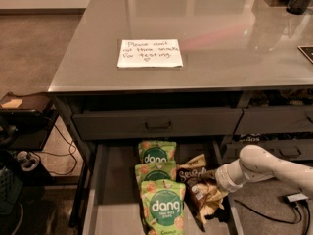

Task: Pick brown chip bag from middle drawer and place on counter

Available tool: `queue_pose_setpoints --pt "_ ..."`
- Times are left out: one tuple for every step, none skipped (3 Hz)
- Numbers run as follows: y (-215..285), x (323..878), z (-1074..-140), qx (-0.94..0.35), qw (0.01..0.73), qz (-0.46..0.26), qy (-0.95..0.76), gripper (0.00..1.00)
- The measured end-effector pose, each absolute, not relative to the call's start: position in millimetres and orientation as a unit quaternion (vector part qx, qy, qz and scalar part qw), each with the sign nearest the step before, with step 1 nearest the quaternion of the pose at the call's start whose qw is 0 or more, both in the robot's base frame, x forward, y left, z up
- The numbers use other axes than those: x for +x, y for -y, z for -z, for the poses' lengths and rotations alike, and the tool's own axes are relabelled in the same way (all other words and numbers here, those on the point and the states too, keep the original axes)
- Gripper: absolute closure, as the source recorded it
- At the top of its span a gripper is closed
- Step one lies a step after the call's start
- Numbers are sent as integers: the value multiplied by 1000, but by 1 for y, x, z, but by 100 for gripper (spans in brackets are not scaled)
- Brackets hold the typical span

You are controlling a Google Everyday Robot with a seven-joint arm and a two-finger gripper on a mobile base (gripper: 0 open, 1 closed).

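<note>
Claw (210, 178) at brown chip bag (190, 174) inside middle drawer (115, 182)

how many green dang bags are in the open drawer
3 green dang bags, overlapping in a row in the middle drawer: back bag, centre bag, front bag. The tool is beside them, at the brown chip bag. Others may be hidden underneath.

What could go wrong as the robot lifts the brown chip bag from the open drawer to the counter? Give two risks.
1. The gripper, down in the middle drawer, sits at the brown chip bag, which lies against the green bags; lifting might drag one along.
2. The closed drawer front and counter edge sit just above; a straight lift may snag the bag.
</note>
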State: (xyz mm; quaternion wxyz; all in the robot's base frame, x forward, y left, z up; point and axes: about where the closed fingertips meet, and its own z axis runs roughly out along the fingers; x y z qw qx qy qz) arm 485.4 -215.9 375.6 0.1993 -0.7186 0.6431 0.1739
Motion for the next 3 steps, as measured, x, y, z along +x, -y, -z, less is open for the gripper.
queue_pose_setpoints --pt "216 485 -384 -719 199 -174 -643 89" --pt "216 485 -389 -718 200 -174 -643 100" --pt "221 475 -429 -706 226 -149 -655 100"
